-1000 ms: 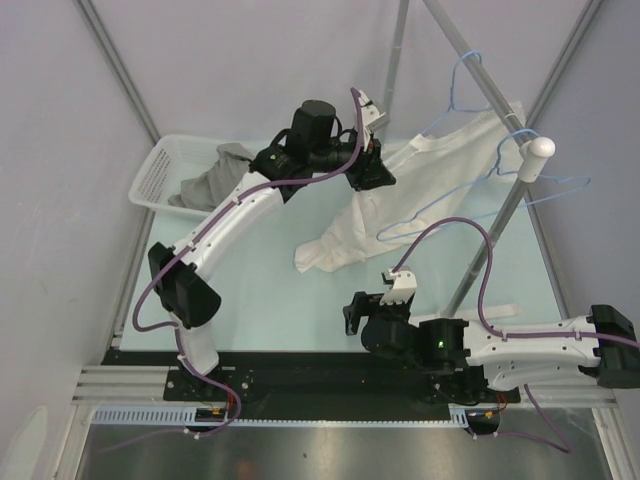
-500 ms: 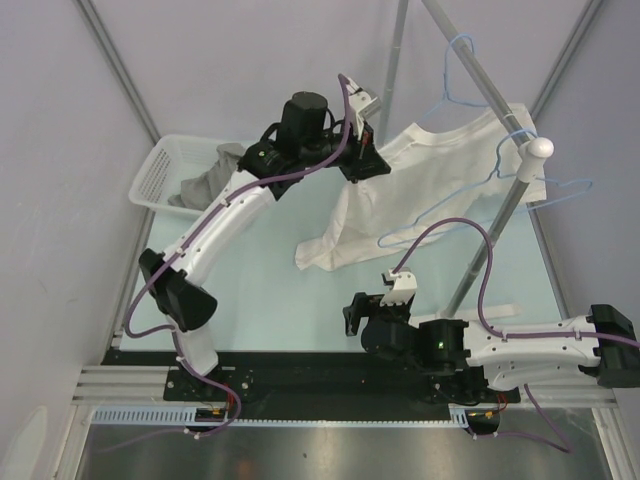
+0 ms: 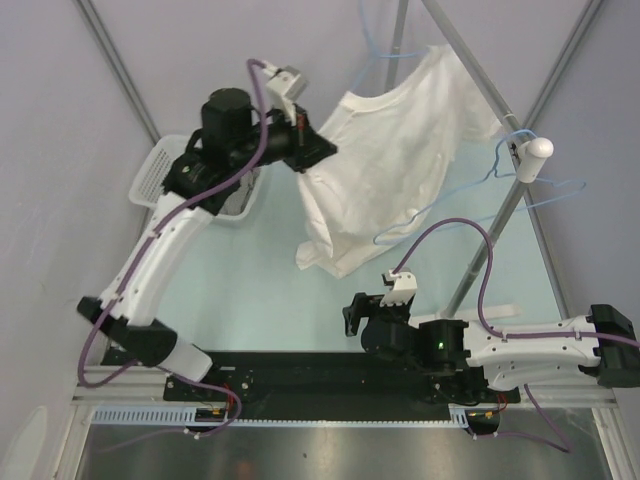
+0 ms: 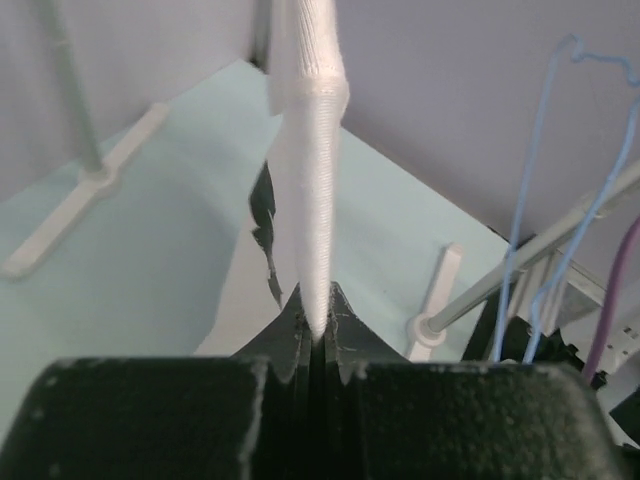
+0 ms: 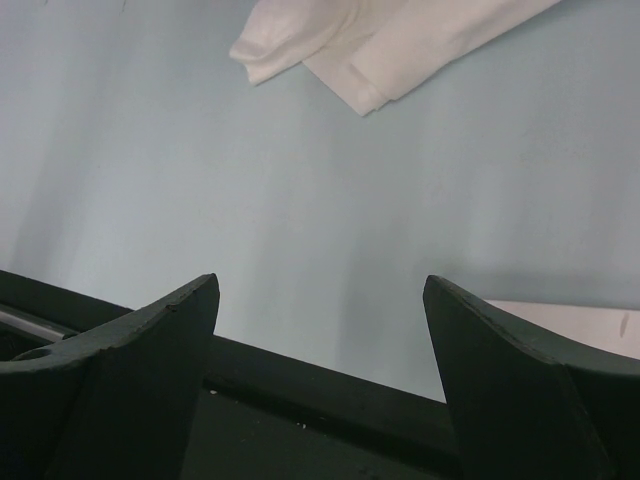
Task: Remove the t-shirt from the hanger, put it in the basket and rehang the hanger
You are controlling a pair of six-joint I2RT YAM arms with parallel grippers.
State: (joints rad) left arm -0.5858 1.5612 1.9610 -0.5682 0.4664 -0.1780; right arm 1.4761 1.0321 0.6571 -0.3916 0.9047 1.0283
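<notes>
The white t-shirt [image 3: 395, 140] hangs in the air over the table, its lower hem still touching the surface. My left gripper [image 3: 318, 150] is shut on the shirt's left edge and holds it high. The left wrist view shows the jaws pinched on a taut fold of white cloth [image 4: 310, 190]. The blue wire hanger [image 3: 374, 48] is still inside the shirt; its hook shows above the collar, left of the rail. My right gripper [image 3: 352, 315] is open and empty, low near the table's front; the shirt's hem [image 5: 350, 50] lies ahead of it.
The slanted rack rail ends in a white knob [image 3: 540, 147], and a second blue hanger [image 3: 520, 175] hangs there. The rack's pole runs down to a white foot [image 3: 500, 312]. A white basket [image 3: 152, 180] stands at the back left, partly behind my left arm.
My left arm has swung up and to the left with the shirt, pulling it and the hanger off the rail. The right arm has not moved.
</notes>
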